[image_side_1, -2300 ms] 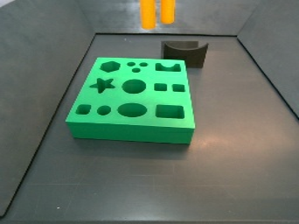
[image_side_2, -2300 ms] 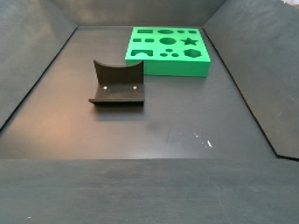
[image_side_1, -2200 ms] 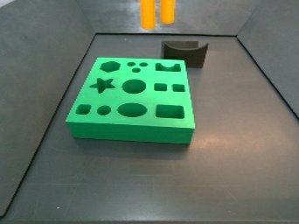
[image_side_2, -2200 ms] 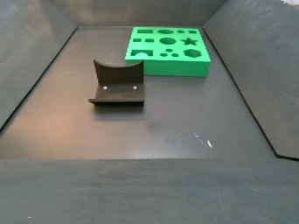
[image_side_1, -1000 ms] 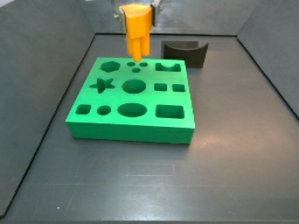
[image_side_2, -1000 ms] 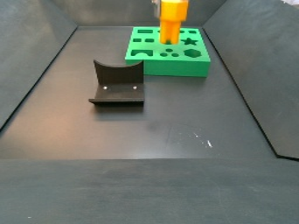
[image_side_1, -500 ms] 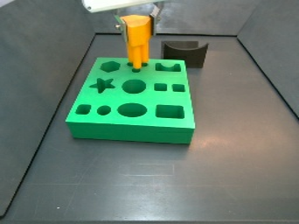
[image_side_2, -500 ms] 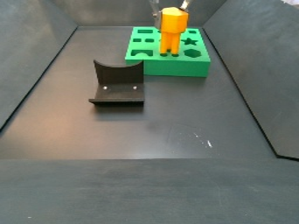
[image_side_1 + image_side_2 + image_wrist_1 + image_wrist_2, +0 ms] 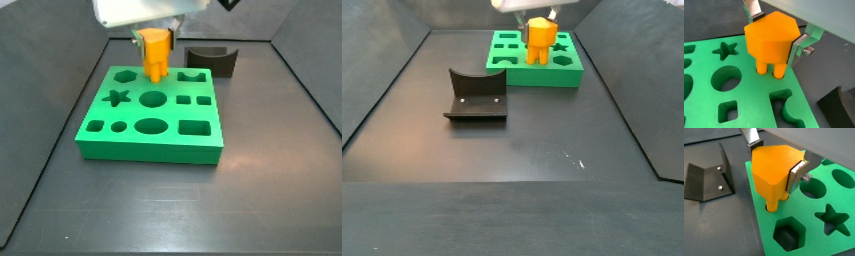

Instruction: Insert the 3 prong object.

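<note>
The 3 prong object is a bright orange piece with thin prongs, held upright between my fingers. My gripper is shut on it, over one end of the green block. Its prongs reach down into small round holes in the block's top, as both wrist views show. In one side view the orange piece stands at the block's far edge, in the other at its near edge. The gripper hides the piece's sides. How deep the prongs sit cannot be told.
The green block has several cut-outs: star, hexagon, circles, squares, an oval. The fixture, a dark bracket with a curved notch, stands on the floor beside the block. Dark walls ring the floor.
The gripper has come down from above with the orange piece. The prongs now meet the holes in the green block; half a second ago they were slightly higher.
</note>
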